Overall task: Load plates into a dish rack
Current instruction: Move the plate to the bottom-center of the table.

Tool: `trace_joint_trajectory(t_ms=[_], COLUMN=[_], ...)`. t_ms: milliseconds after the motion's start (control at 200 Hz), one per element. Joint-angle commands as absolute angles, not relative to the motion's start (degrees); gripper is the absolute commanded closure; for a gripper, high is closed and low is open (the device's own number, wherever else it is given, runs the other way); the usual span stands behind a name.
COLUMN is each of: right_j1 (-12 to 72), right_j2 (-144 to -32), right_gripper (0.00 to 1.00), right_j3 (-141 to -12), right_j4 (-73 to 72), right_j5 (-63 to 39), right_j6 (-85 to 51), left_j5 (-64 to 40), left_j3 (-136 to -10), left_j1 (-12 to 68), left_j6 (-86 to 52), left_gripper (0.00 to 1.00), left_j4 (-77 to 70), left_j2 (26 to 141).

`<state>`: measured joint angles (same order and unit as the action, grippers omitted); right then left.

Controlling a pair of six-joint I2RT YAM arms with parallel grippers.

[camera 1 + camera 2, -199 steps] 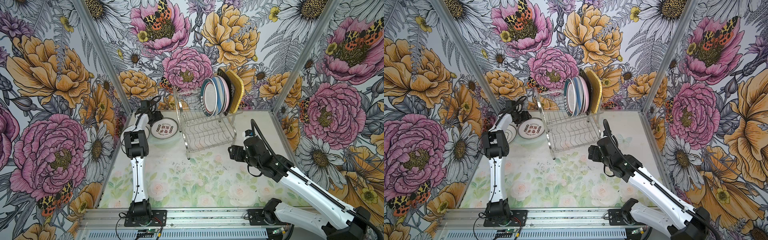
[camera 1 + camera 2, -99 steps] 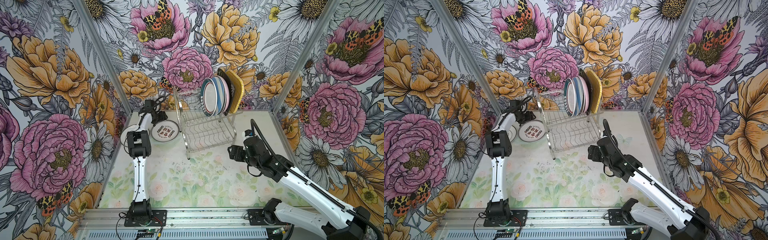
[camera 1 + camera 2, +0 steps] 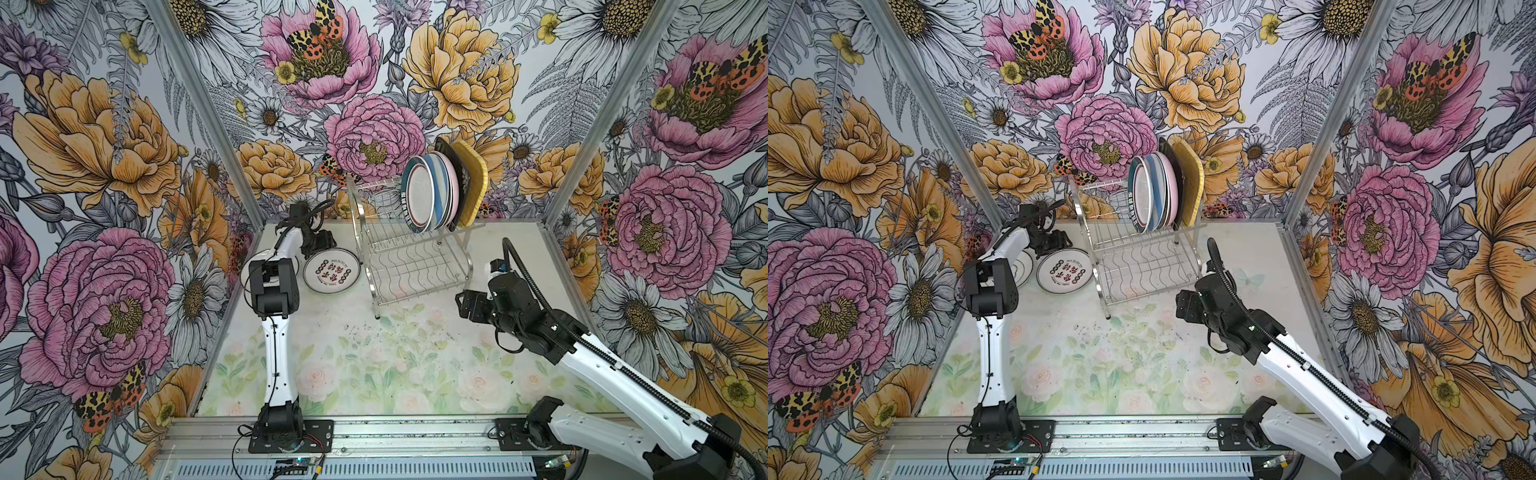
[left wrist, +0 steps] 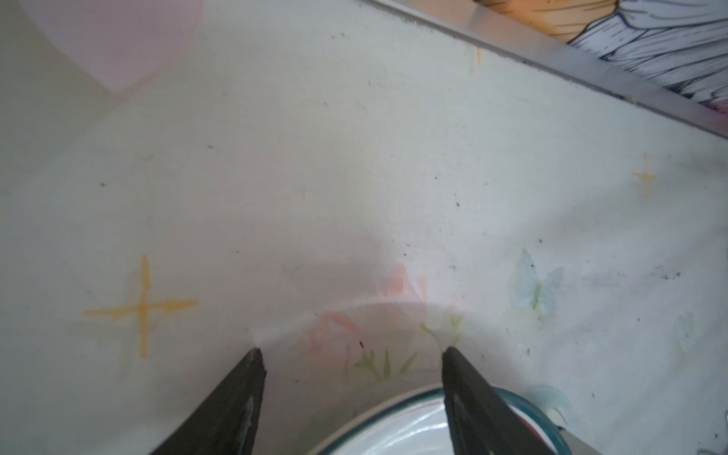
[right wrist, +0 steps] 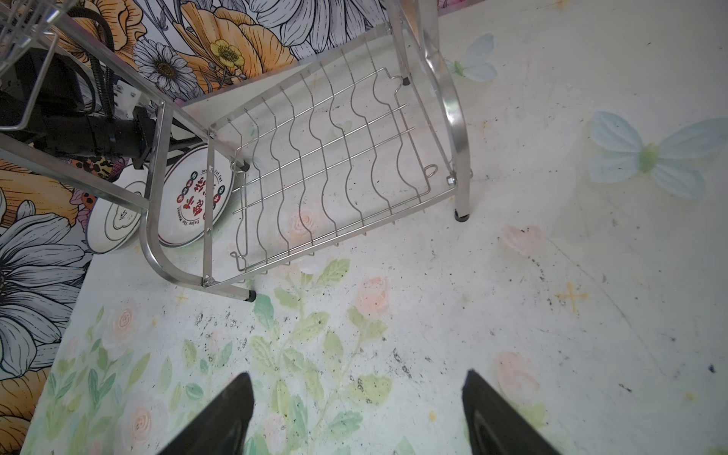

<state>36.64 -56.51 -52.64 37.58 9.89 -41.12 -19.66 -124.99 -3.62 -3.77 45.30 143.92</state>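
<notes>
The chrome dish rack (image 3: 415, 266) (image 3: 1142, 266) (image 5: 335, 157) stands at the back of the table. Its upper tier holds several upright plates, from a teal-rimmed one (image 3: 417, 199) to a yellow square one (image 3: 473, 183); the lower shelf is bare. A white plate with black characters (image 3: 331, 271) (image 3: 1064, 274) (image 5: 195, 197) lies left of the rack. My left gripper (image 3: 328, 243) (image 4: 350, 350) is open at this plate's far edge, its rim (image 4: 413, 425) showing under the fingers. My right gripper (image 3: 461, 303) (image 5: 356, 378) hangs open over the table, right of the rack's front.
A second white plate (image 3: 1023, 268) (image 5: 118, 216) lies by the left wall, partly hidden behind my left arm. The floral walls close in the back and both sides. An aluminium rail (image 4: 551, 59) edges the table.
The white plate with characters has slid a little toward the front and the rack, together with my left gripper. The right arm has stayed put.
</notes>
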Motion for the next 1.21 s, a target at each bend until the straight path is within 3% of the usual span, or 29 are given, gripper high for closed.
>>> trace_joint_trajectory(t_ms=[0,230,550,731,1201], right_j1=[36.3,36.3,36.2,36.1,35.9], right_j2=[-55.0,-53.6,-52.6,-52.3,-51.0], right_gripper=[0.17,0.16,0.16,0.16,0.16], right_j3=[-52.3,-51.5,-50.9,-50.9,-50.5], right_j4=[36.1,36.1,36.1,36.2,36.2], right_j5=[9.2,9.3,9.8,9.8,9.6], right_j6=[-41.0,-41.0,-41.2,-41.2,-41.4], left_j5=[-21.4,-20.2,-23.8,-26.3,-26.9], left_j3=[-121.6,-117.9,-125.9,-128.6,-117.3], left_j1=[-2.6,-2.9,-1.2,-0.4,0.3], left_j6=[-1.0,0.0,-4.3,-5.6,-3.9], left_gripper=[0.29,0.31,0.32,0.39,0.48], left_j4=[50.4,51.6,50.9,51.1,51.1], left_j2=[141.3,137.9,141.9,145.1,140.0])
